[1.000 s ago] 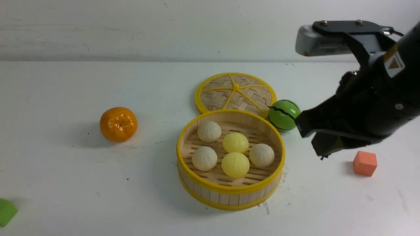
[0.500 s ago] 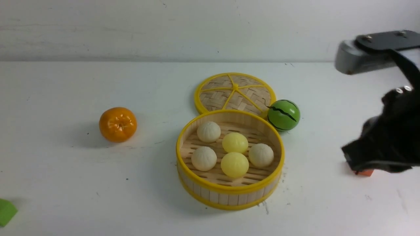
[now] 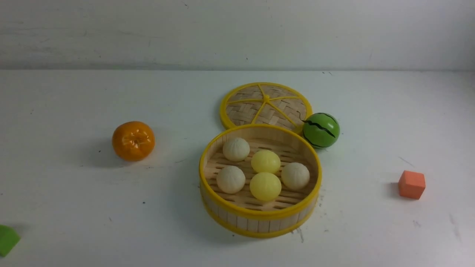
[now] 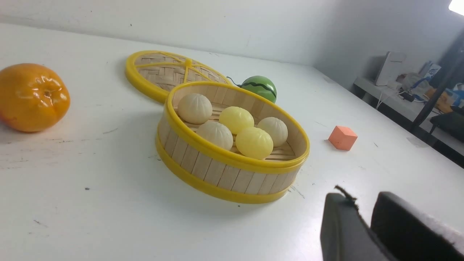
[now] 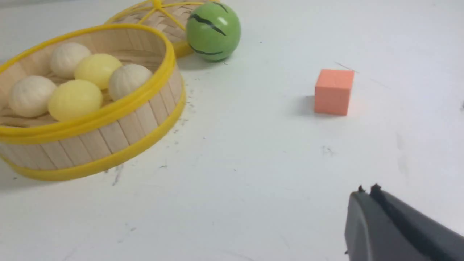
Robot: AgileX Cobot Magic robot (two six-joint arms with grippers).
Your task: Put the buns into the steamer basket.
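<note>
The steamer basket (image 3: 259,218) stands mid-table, yellow-rimmed with a slatted floor. Inside it lie the buns: three cream-white ones (image 3: 236,149) (image 3: 231,179) (image 3: 295,176) and two pale yellow ones (image 3: 265,161) (image 3: 265,186). Neither arm shows in the front view. In the left wrist view my left gripper (image 4: 364,203) is well up over bare table, near the basket (image 4: 217,174); it is open by a narrow gap with nothing between its fingers. In the right wrist view my right gripper (image 5: 367,192) is shut and empty, away from the basket (image 5: 90,145).
The flat woven lid (image 3: 265,105) lies behind the basket and a green striped ball (image 3: 321,130) rests against it. A glossy orange (image 3: 133,141) sits to the left. A salmon cube (image 3: 412,184) is on the right, a green block (image 3: 6,239) at the front left edge.
The right arm has drawn back to the right and left the front view, uncovering the salmon cube. Basket, buns and other objects have not moved.
</note>
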